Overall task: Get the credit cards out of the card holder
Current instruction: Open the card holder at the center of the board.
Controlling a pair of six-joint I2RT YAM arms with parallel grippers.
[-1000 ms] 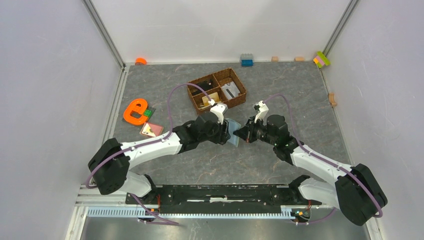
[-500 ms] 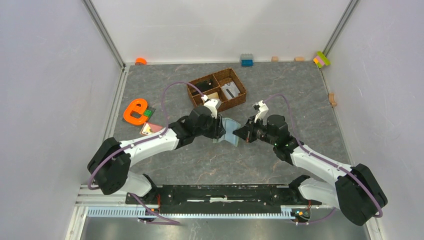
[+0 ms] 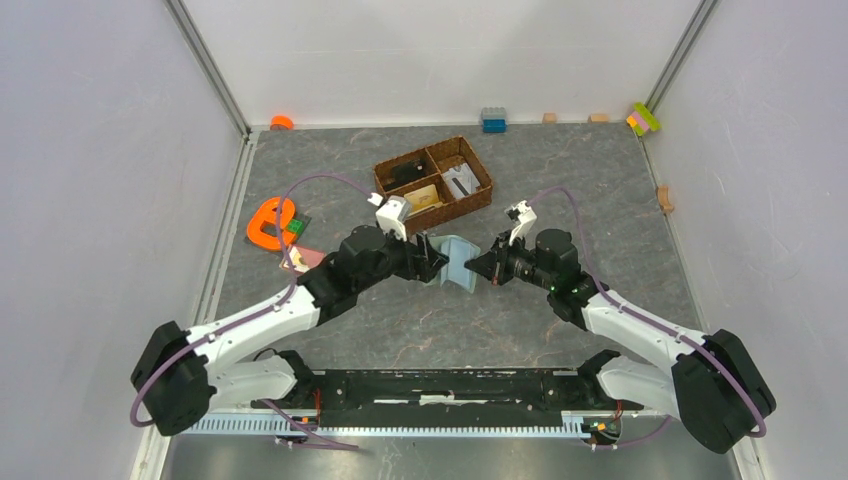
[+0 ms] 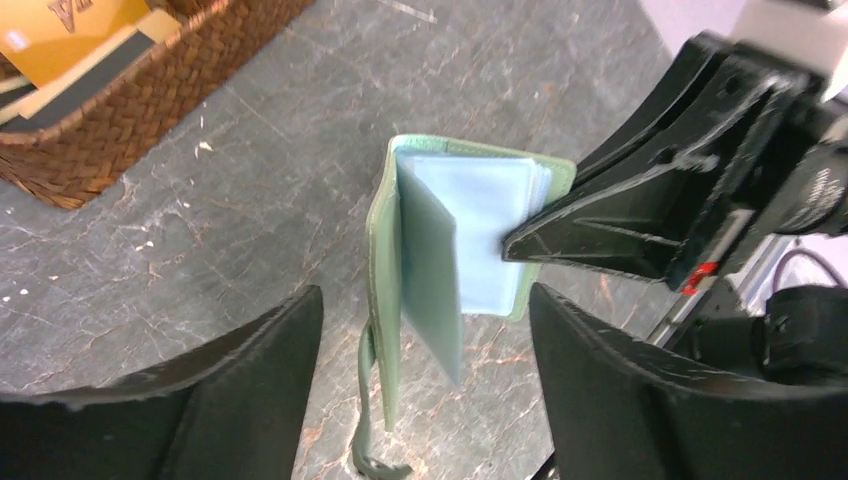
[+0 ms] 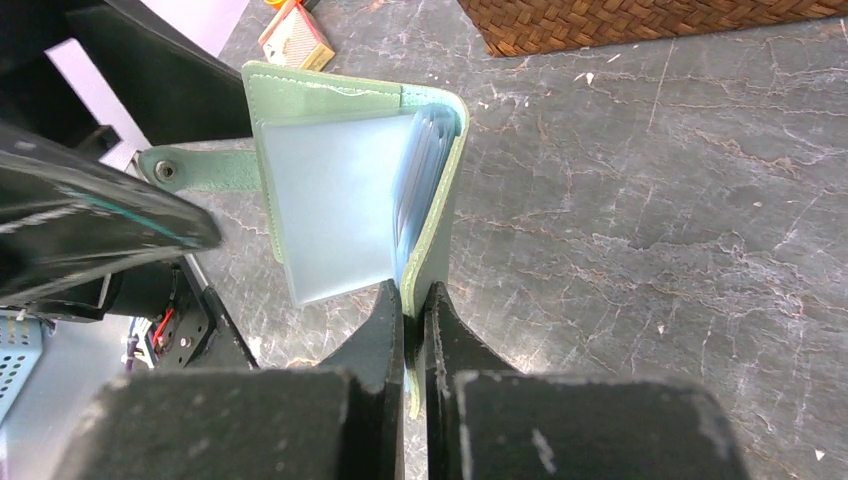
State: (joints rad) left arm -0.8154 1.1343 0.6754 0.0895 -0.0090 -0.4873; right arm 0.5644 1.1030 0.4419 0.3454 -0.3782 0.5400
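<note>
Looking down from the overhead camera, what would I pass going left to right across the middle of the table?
First the orange e-shaped toy → left gripper, open → card holder → right gripper, pinching it → small wooden block by the right wall.

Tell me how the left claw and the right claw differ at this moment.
The left claw stands wide open and grips nothing; the right claw is shut on one cover of the card holder. The left claw frames the opened holder without touching it; the right claw pinches it upright. Both are black and point at the holder from opposite sides.
</note>
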